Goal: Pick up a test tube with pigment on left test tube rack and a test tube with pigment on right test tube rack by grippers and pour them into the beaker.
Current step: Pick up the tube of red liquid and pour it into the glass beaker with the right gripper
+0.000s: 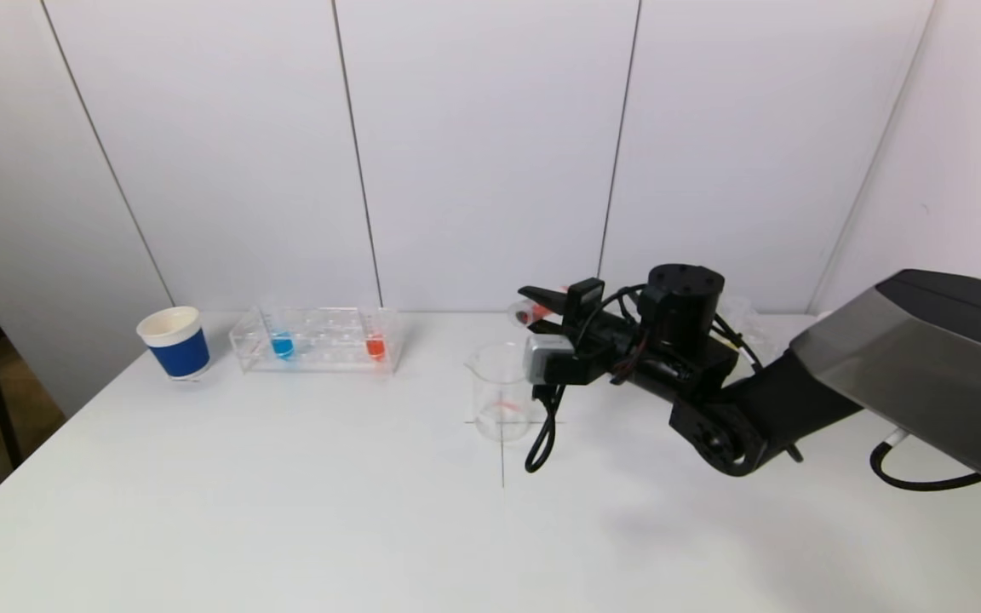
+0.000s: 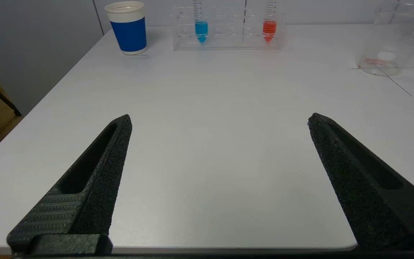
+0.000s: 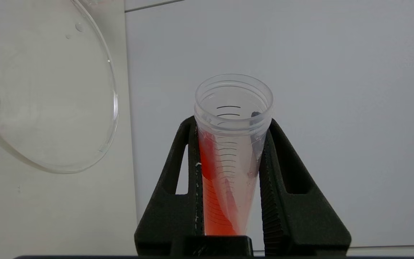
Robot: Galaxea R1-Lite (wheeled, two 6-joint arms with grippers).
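Right gripper (image 3: 230, 126) was clamped on a clear tube (image 3: 230, 158) with red liquid lying along its lower side, the tube tipped nearly level above the rim of the glass beaker (image 1: 501, 393) in the middle of the white table (image 1: 286, 511). Its open mouth pointed toward the left of the table, over the beaker. Only a thin pink trace showed on the beaker floor. Left gripper (image 2: 219, 120) hung well above the near part of the table, its fingers (image 2: 110, 151) spread wide and holding nothing. Farther back stood a clear rack (image 1: 318, 339) with 2 tubes, 1 blue (image 1: 283, 345) and 1 red (image 1: 375, 346), beside a blue paper cup (image 1: 174, 342).
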